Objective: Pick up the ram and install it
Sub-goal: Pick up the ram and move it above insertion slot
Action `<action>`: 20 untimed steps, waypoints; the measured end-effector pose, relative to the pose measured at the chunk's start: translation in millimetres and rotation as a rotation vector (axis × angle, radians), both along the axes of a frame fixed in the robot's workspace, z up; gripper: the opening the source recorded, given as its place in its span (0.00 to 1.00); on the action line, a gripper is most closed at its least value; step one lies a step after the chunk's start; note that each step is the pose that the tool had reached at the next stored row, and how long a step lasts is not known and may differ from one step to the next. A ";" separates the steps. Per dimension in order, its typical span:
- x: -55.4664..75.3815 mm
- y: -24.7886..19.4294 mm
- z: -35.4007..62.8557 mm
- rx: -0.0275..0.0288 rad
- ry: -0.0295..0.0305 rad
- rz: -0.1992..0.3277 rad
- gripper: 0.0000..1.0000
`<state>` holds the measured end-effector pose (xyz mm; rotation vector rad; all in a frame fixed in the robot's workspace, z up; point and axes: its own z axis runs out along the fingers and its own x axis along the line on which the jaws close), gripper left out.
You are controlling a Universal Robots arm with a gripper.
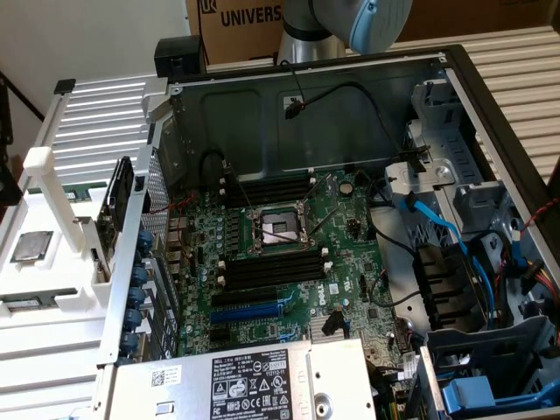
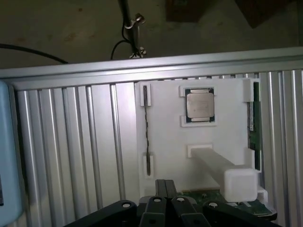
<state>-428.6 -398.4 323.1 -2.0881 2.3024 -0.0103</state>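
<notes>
The ram [image 2: 146, 127] is a thin dark stick standing on edge in two white clips of a white holder [image 2: 165, 142]. In the exterior view the ram [image 1: 24, 304] sits at the holder's near end, left of the open computer case. My gripper [image 2: 165, 182] shows in the wrist view and, in part, at the left edge of the exterior view. Its two black fingers are pressed together with nothing between them, just off one end of the ram and apart from it. The black memory slots [image 1: 271, 267] lie beside the processor socket [image 1: 278, 229] on the motherboard. In the exterior view an arm joint [image 1: 354, 22] also shows.
The holder also carries a processor chip [image 2: 199, 105], a white post [image 2: 239, 182] and a green strip [image 2: 256, 123] along its edge. A card [image 1: 118, 210] stands beside the case wall. A blue expansion slot [image 1: 249, 311], cables [image 1: 437, 227] and a power supply [image 1: 254, 381] fill the case.
</notes>
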 end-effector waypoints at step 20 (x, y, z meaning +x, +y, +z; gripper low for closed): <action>-0.2 -3.5 -41.5 0.0001 0.0058 0.000 0.10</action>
